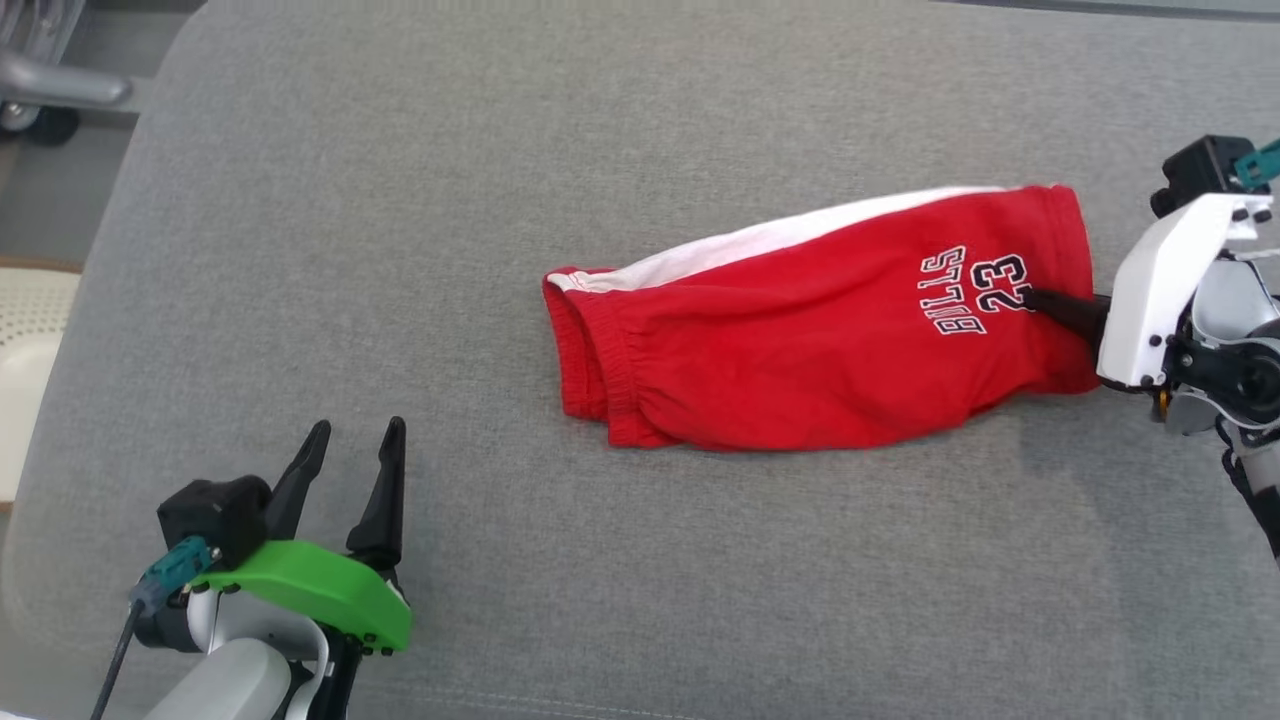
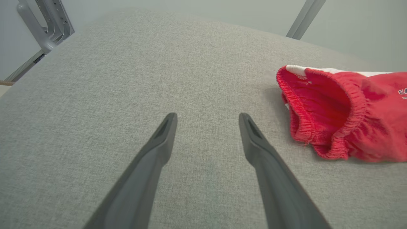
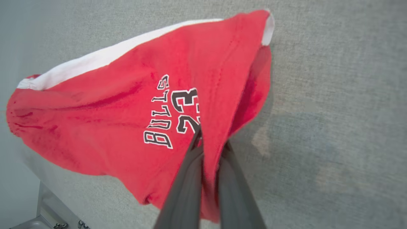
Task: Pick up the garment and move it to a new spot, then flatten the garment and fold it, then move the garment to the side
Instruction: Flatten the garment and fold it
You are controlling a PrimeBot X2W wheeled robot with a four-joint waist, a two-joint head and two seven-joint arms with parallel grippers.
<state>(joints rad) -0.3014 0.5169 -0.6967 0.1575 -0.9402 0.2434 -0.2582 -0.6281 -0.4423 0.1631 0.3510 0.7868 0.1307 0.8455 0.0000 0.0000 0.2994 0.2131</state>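
Head view: I see the red shorts lying on the grey pad, right of centre, with the elastic waistband toward my left, a white stripe along the far edge and the "BULLS 23" print near the right end. My right gripper is clamped on that right end, and the right wrist view shows a fold of red cloth pinched between its fingers just by the print. My left gripper sits low left over bare pad, fingers spread, holding nothing, well apart from the shorts.
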